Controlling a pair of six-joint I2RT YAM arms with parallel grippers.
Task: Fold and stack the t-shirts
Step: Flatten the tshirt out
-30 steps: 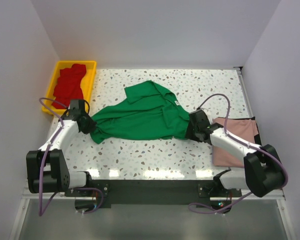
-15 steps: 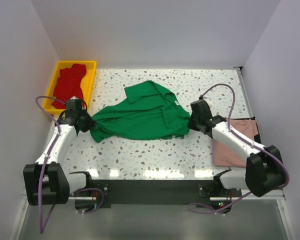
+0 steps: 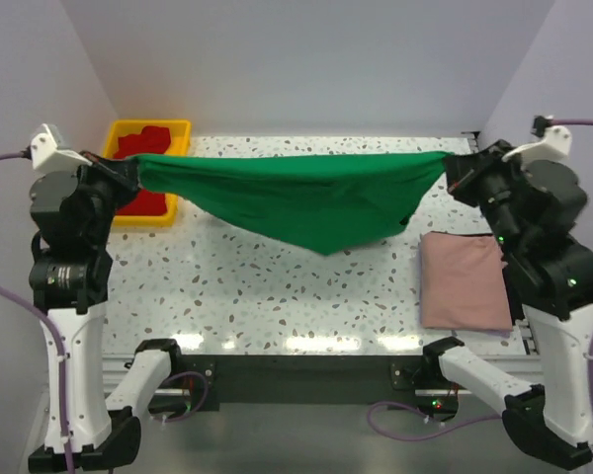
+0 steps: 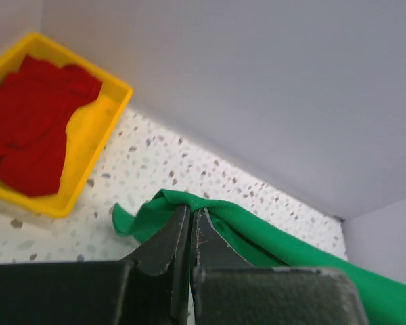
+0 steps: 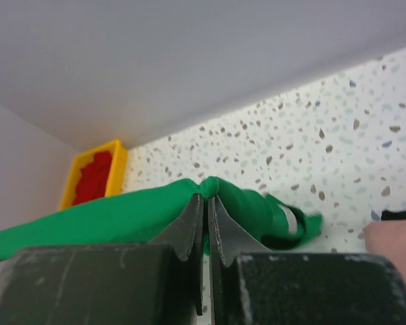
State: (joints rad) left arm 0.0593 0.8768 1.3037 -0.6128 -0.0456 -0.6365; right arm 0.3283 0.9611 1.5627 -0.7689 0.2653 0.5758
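In the top view we hold the green t-shirt (image 3: 306,202) stretched across mid-frame above the table (image 3: 277,296). The left claw (image 3: 135,171) pinches one end at upper left and the right claw (image 3: 451,168) the other at upper right. Lifting it by two ends lets the cloth hang open, we judge, ready for laying flat. The pink t-shirt (image 3: 465,281) lies folded at right, a likely base for the stack. The red t-shirts (image 3: 143,140) wait in the yellow tray (image 3: 181,124).

In the left wrist view our jaws are closed tight on a green fold at lower centre.

In the right wrist view the jaws likewise press together on green cloth running off to lower left.
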